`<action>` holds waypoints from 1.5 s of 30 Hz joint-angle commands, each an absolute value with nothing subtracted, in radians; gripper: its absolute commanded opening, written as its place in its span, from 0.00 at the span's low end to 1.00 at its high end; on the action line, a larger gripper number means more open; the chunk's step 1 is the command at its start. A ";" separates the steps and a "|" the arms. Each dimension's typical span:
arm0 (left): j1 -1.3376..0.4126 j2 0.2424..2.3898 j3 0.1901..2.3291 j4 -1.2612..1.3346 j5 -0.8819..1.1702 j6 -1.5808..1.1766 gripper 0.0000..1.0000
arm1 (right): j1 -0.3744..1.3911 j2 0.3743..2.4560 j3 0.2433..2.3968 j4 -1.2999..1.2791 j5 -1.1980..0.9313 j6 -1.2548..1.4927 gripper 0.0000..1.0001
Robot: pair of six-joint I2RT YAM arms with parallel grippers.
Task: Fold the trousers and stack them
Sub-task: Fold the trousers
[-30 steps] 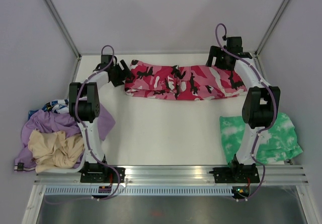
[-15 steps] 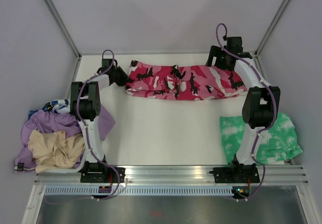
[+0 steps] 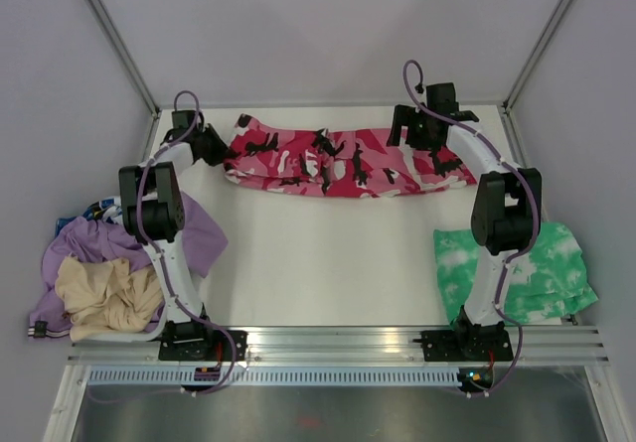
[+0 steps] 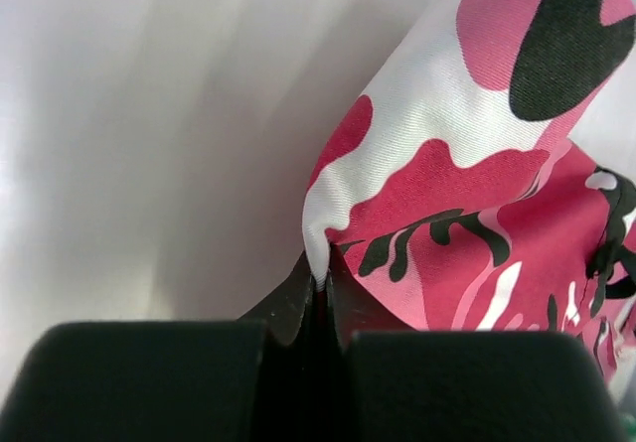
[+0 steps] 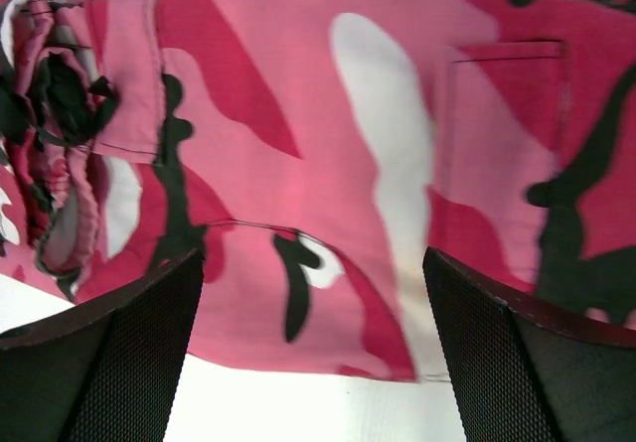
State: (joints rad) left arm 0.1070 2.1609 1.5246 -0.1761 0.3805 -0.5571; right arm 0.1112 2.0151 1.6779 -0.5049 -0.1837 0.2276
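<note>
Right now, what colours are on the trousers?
The trousers are pink, red, white and black camouflage, clearest in the right wrist view.

The trousers (image 3: pixel 338 162), in pink, red, white and black camouflage print, lie folded into a long rumpled band running left to right along the far side of the table (image 3: pixel 318 263), their left end tapering to a corner.

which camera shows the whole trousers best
The top external view: the trousers lie full length across the far side of the table. The left wrist view shows only a corner pinched in the left gripper; the right wrist view shows only a patch below the open right gripper.
</note>
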 commanded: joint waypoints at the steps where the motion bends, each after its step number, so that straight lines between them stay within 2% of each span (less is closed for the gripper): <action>1: 0.173 2.046 1.600 -0.202 0.256 -0.417 0.02 | 0.129 2.010 1.683 -0.445 -0.207 0.244 0.98; 9: 0.173 2.017 1.764 -0.343 0.134 -0.284 0.02 | 0.155 2.025 1.692 -0.417 -0.215 0.278 0.98; 14: 0.161 1.984 1.867 -0.405 0.083 -0.273 0.02 | 0.152 2.040 1.710 -0.445 -0.115 0.288 0.98; 21: 0.089 1.967 2.034 -0.514 -0.038 -0.209 0.02 | 0.156 2.065 1.668 -0.391 -0.156 0.252 0.98; 28: 0.077 1.947 2.095 -0.551 -0.170 -0.121 0.02 | 0.215 2.160 1.698 -0.364 -0.163 0.247 0.96; 36: 0.077 2.040 2.333 -0.667 -0.204 -0.087 0.02 | 0.245 2.203 1.819 -0.345 -0.254 0.324 0.96; 45: 0.039 2.032 2.341 -0.635 -0.178 -0.057 0.02 | 0.207 2.125 1.773 -0.388 -0.161 0.242 0.96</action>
State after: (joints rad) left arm 0.0631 2.0514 2.2997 -0.6895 -0.1635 -0.1013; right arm 0.2375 2.1986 1.7878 -0.3836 -0.1932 0.2611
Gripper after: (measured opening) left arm 0.037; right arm 0.960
